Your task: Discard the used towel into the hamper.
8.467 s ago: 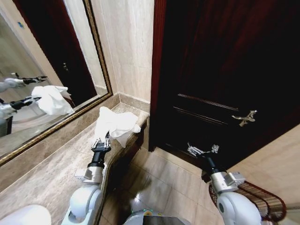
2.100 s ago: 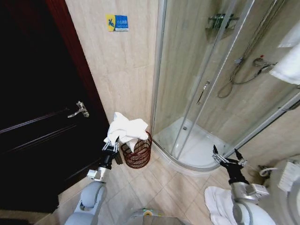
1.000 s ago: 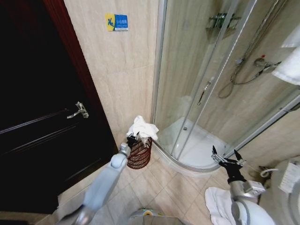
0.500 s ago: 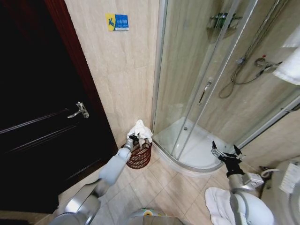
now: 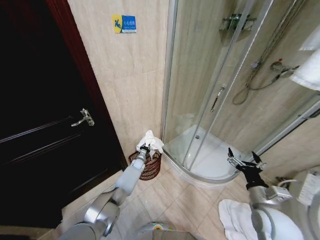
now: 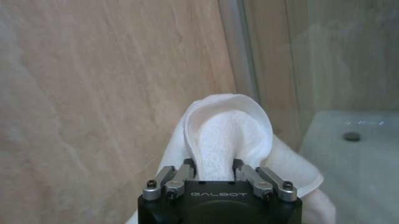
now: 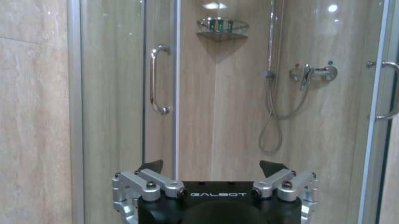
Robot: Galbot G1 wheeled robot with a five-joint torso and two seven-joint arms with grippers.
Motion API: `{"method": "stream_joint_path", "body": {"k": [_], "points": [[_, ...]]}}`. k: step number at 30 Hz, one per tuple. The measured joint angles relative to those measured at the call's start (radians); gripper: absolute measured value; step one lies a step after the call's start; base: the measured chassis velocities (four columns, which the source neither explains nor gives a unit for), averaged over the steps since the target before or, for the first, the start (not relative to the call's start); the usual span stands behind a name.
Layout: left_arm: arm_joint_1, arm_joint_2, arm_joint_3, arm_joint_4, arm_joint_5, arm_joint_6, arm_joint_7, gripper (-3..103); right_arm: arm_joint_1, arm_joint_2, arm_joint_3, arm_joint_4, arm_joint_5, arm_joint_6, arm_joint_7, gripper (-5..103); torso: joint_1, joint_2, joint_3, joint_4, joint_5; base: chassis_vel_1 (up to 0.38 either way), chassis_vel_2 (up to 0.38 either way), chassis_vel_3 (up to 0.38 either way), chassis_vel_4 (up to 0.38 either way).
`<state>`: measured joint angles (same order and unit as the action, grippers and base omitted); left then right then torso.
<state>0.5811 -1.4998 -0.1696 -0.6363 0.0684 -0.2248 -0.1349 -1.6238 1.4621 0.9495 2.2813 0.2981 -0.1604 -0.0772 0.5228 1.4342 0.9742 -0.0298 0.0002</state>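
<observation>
Beige tiled bathroom: a dark door [image 5: 45, 145] on one side, a glass shower [image 5: 220, 100] on the other, and the hamper [image 5: 146, 165] standing on the floor in the corner between them, against the wall. The left arm is stretched far out, and its end effector [image 5: 144, 148] hangs right over the hamper's mouth, fingers opening on the towel [image 5: 151, 140]. In the left wrist view the towel [image 6: 227, 144] bulges up between the fingers and folds spill down on both sides of the end effector [image 6: 215, 173]. The bunch sits above the rim, not down in the basket. The right end effector [image 5: 245, 162] waits well apart near the shower, jaws spread, holding nothing; the right wrist view shows it [image 7: 215, 179] facing the glass.

The risk, I'd say, is in the release. The hamper is small and the towel is bulky and lopsided, so a loose fold could catch on the wire rim and hang outside, or drag the lot onto the floor. The arm is at long reach too, so a dip might nudge the light basket.
</observation>
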Motion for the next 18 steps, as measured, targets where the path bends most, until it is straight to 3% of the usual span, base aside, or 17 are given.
{"method": "stream_joint_path", "body": {"k": [1,4,8,10,13,18], "points": [[0.005,0.003,-0.007,-0.008,0.017,0.012,-0.011,34,-0.002,-0.001,-0.001,0.003,0.001,-0.001,0.000,100,0.000,0.000,0.000,-0.0002,-0.0002,0.000,0.000,0.000,0.000],[0.019,0.025,-0.010,-0.046,0.035,0.058,-0.032,50,-0.002,0.000,-0.005,0.007,0.001,-0.002,0.000,100,0.000,0.000,0.000,-0.0003,-0.0001,0.000,0.000,0.000,0.000],[0.034,0.052,-0.005,-0.078,0.074,0.107,-0.040,61,0.000,0.006,-0.013,0.011,-0.002,-0.006,0.000,100,0.000,0.000,0.000,0.0000,0.0000,0.000,0.000,0.000,0.000],[0.036,0.055,-0.008,-0.078,0.100,0.112,-0.043,66,0.001,0.008,-0.015,0.013,-0.003,-0.007,0.000,100,0.000,0.000,0.000,0.0000,-0.0001,0.000,0.000,0.000,0.000],[0.046,0.067,-0.010,-0.086,0.129,0.119,-0.013,83,0.001,0.011,-0.020,0.017,-0.008,-0.010,-0.001,100,0.000,0.000,0.000,-0.0002,-0.0002,0.000,0.000,0.000,0.000],[0.062,0.068,-0.009,-0.116,0.080,0.110,0.005,97,0.001,0.012,-0.022,0.028,-0.012,-0.017,-0.001,100,0.000,0.000,0.000,-0.0003,-0.0002,0.000,0.000,0.000,0.000]]}}
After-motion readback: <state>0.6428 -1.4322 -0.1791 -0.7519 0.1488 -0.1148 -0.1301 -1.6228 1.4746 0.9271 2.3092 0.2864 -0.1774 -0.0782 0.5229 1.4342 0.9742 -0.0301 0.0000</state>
